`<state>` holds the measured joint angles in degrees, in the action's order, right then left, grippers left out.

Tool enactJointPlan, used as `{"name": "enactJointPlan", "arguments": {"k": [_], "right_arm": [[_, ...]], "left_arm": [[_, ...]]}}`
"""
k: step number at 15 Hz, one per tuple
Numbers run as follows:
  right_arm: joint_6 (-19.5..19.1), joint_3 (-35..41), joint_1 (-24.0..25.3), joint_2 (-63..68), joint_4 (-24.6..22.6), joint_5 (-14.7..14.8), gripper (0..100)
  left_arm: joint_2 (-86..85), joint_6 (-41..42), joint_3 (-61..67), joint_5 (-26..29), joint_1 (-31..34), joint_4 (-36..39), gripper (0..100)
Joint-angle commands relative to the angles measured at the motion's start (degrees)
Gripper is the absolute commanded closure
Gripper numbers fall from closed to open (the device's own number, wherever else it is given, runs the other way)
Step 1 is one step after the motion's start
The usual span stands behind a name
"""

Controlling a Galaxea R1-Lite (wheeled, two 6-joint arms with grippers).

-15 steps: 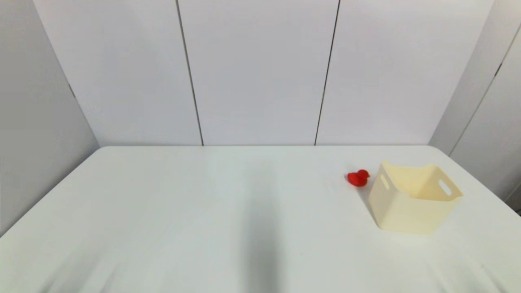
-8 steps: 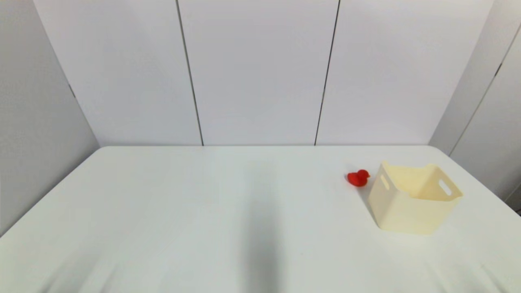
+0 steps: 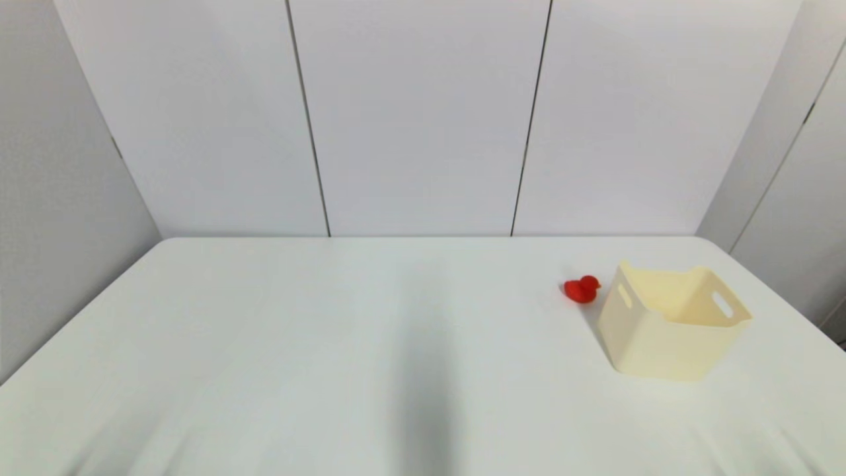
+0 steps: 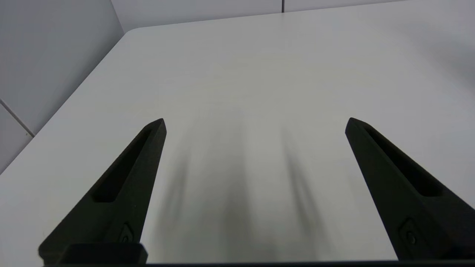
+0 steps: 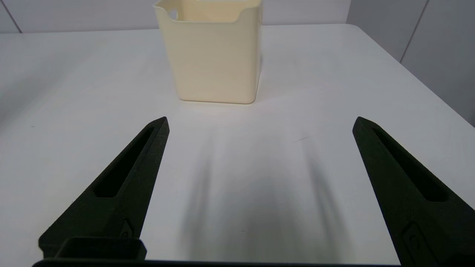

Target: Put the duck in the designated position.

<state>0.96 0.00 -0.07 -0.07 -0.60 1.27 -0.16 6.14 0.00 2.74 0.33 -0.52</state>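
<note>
Sitting upright on the white table (image 3: pixel 330 344), the red duck (image 3: pixel 581 289) is just beside the cream bin (image 3: pixel 667 330), off the bin's far-left corner, apparently not touching it. Bin stands upright, open top, slot handles in two opposite walls. Neither arm appears in the head view. Left gripper (image 4: pixel 255 124) is low over bare table, well apart from the bin, jaws wide apart, holding nothing. Right gripper (image 5: pixel 259 122) is well short of the bin's front wall (image 5: pixel 213 55), jaws likewise wide apart, empty; duck hidden from that wrist view.
</note>
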Motion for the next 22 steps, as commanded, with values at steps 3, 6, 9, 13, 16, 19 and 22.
{"name": "enactJointPlan", "arguments": {"k": [3,6,9,13,16,19,22], "right_arm": [[0.00,0.00,0.07,0.07,-0.02,0.05,0],[0.00,0.00,-0.01,0.07,-0.02,0.05,0],[0.00,0.00,-0.01,0.07,-0.02,0.05,0],[0.00,0.00,-0.01,0.07,-0.02,0.05,0],[0.71,0.00,-0.01,0.07,-0.02,0.14,0],[0.62,0.00,-0.01,0.07,-0.02,0.14,0],[0.62,0.00,-0.01,0.07,-0.02,0.14,0]], "left_arm": [[0.07,0.10,0.00,-0.02,0.02,0.00,0],[0.07,0.01,0.00,-0.02,0.02,0.00,0],[0.07,0.01,0.00,-0.02,0.02,0.00,0],[0.07,0.01,0.00,-0.02,0.02,0.00,0],[0.07,0.10,0.00,-0.02,0.02,0.00,0],[0.07,0.01,0.00,-0.02,0.02,0.00,0],[0.07,0.10,0.00,-0.02,0.02,0.00,0]]}}
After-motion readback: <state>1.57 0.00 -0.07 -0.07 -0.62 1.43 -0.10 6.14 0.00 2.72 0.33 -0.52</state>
